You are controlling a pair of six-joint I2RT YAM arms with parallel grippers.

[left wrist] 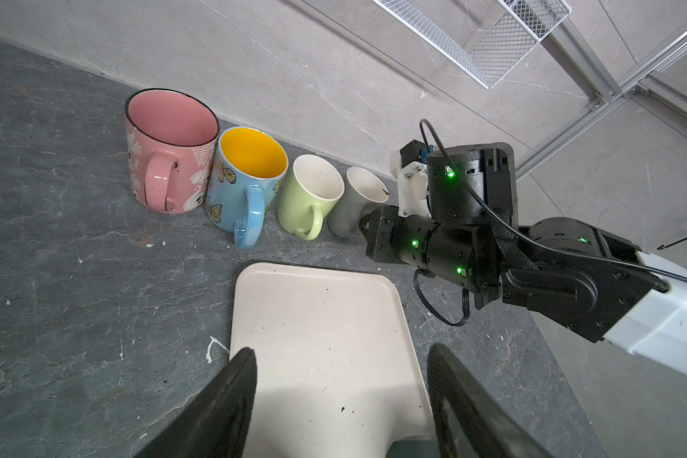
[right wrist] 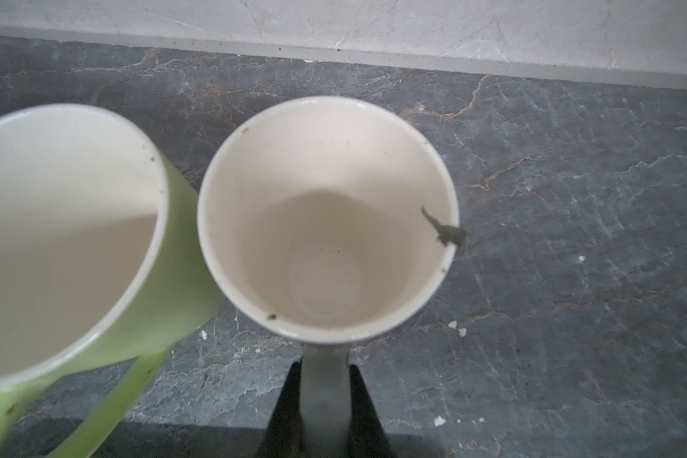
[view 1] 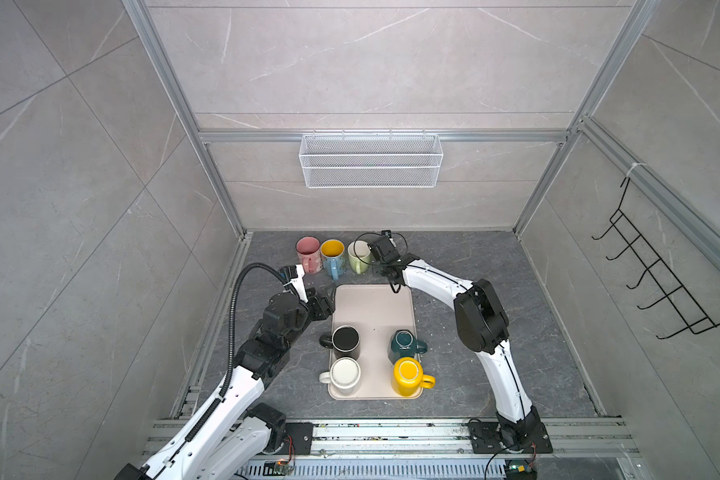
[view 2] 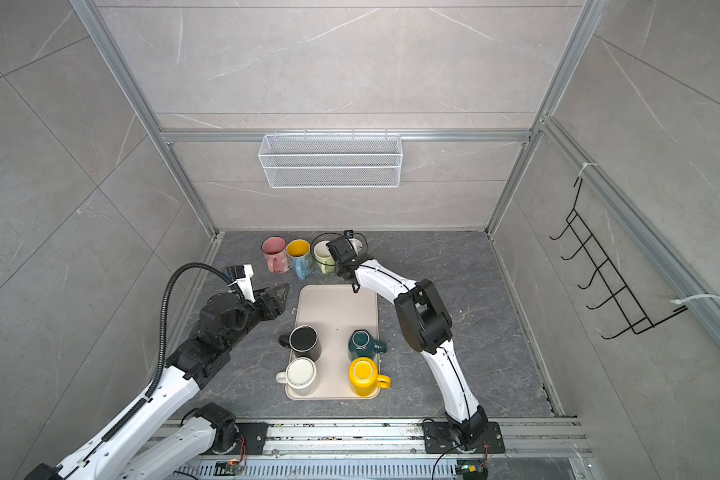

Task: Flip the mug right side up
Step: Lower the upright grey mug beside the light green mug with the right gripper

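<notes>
A grey mug (right wrist: 326, 222) with a white inside stands upright, mouth up, on the dark floor at the right end of the back row, close beside a light green mug (right wrist: 68, 238). My right gripper (right wrist: 325, 380) is shut on this grey mug's handle, one black finger on each side. The left wrist view shows the same grey mug (left wrist: 354, 202) with the right gripper (left wrist: 362, 224) at its side. In both top views the right wrist covers most of it. My left gripper (left wrist: 342, 380) is open and holds nothing, above the far left corner of the beige tray (left wrist: 318, 317).
A pink mug (view 1: 308, 249), a blue mug (view 1: 332, 254) with a yellow inside and the green mug (view 1: 358, 257) stand upright in the back row. On the tray (view 1: 375, 303), black (view 1: 345, 338), white (view 1: 345, 372), teal (view 1: 404, 345) and yellow (view 1: 408, 374) mugs stand upside down.
</notes>
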